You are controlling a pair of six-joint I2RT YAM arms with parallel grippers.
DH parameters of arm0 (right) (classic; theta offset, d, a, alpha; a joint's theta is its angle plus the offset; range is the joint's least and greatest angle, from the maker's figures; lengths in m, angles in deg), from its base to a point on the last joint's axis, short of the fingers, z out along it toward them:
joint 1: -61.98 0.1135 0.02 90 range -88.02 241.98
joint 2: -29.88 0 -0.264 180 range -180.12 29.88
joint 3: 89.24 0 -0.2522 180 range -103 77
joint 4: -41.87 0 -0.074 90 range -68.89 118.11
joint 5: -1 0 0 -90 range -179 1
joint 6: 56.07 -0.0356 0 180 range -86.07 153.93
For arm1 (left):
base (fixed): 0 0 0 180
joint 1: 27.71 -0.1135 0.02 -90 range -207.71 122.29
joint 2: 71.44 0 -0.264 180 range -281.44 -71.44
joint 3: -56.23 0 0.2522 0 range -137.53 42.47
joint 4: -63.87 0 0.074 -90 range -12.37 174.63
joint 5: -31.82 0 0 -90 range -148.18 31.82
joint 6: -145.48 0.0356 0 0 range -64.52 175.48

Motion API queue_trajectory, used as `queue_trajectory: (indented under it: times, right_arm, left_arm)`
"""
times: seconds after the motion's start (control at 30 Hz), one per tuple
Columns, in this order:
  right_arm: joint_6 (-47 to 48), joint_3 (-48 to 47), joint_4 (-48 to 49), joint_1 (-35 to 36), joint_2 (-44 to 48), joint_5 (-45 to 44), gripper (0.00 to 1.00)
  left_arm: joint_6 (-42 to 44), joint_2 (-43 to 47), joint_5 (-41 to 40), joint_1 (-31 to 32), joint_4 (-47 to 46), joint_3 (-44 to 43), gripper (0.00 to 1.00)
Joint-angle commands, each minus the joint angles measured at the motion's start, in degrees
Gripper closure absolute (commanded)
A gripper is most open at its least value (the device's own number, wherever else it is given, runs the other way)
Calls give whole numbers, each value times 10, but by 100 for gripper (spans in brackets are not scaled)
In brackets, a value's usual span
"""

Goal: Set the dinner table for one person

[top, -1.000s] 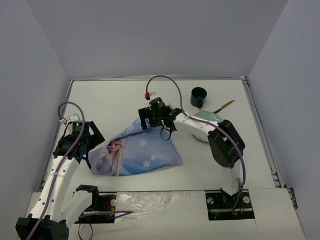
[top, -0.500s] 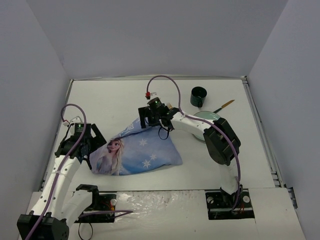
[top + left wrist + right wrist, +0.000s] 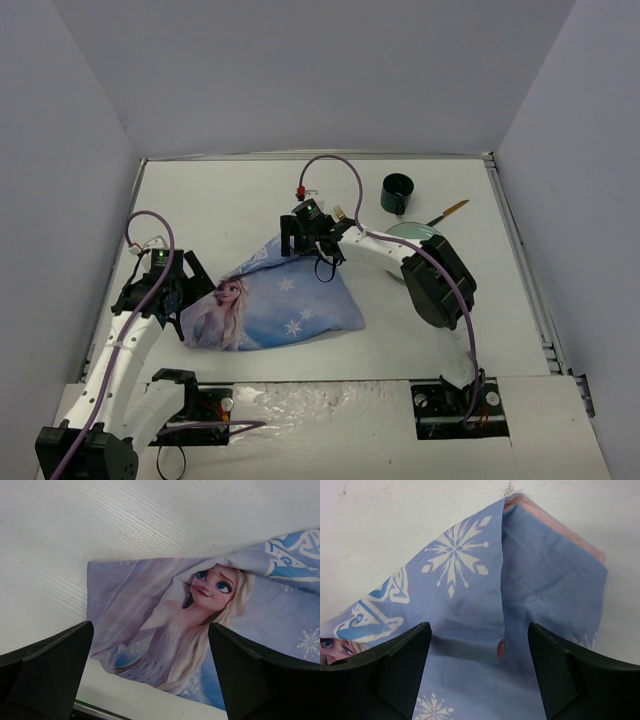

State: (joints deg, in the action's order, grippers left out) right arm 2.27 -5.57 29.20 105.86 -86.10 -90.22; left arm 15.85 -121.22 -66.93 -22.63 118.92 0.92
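Bench (image 3: pixel 230 190) spans workspace under arms; setting barely begun. Placemat (image 3: pixel 285 305) crumpled centre-left, unspread. Cup (image 3: pixel 398 193), plate (image 3: pixel 412 230), utensil (image 3: pixel 450 211) far right, unplaced. Left gripper (image 3: pixel 150 627), right gripper (image 3: pixel 479 627) open above placemat corners.

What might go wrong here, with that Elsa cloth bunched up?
1. The placemat lies crumpled, a corner folded over; the open right hand above that fold may pinch two layers and leave it bunched.
2. The open left hand sits at the opposite end; uneven pulling could drag the placemat rather than flatten it.
3. The right arm reaches over the plate, near the cup, and might knock them.
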Motion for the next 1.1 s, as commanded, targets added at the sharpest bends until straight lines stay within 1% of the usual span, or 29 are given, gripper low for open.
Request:
queue_trajectory:
  times: [0.0, 0.2, 0.37, 0.43, 0.57, 0.73, 0.8, 0.93, 1.0, 1.07]
  right_arm:
    - [-25, -15, 18, 6, -15, -2, 26]
    - [-22, -15, 31, 7, -31, 5, 36]
    - [-12, -15, 44, 7, -31, 6, 37]
    - [-1, -19, 51, 7, -29, 25, 38]
    - [11, -27, 59, 8, -29, 29, 38]
    - [25, -40, 62, 8, -32, 36, 42]
    - [31, -45, 63, 8, -33, 35, 46]
    - [42, -52, 63, 8, -32, 34, 50]
    - [46, -58, 62, 8, -32, 34, 57]
    - [48, -61, 62, 8, -33, 34, 61]
  left_arm:
    - [-4, 2, 6, -3, -20, -5, 3]
    - [-1, 5, 8, -3, -19, -1, 3]
    - [-1, 6, 12, -3, -22, 4, 3]
    - [0, 8, 12, -3, -23, 6, 3]
    - [1, 10, 14, -3, -23, 8, 3]
    - [3, 12, 14, -3, -21, 8, 3]
    - [3, 14, 15, -3, -20, 8, 3]
    - [5, 15, 14, -3, -20, 8, 3]
    - [5, 16, 14, -3, -20, 10, 3]
    - [5, 17, 15, -3, -20, 11, 3]
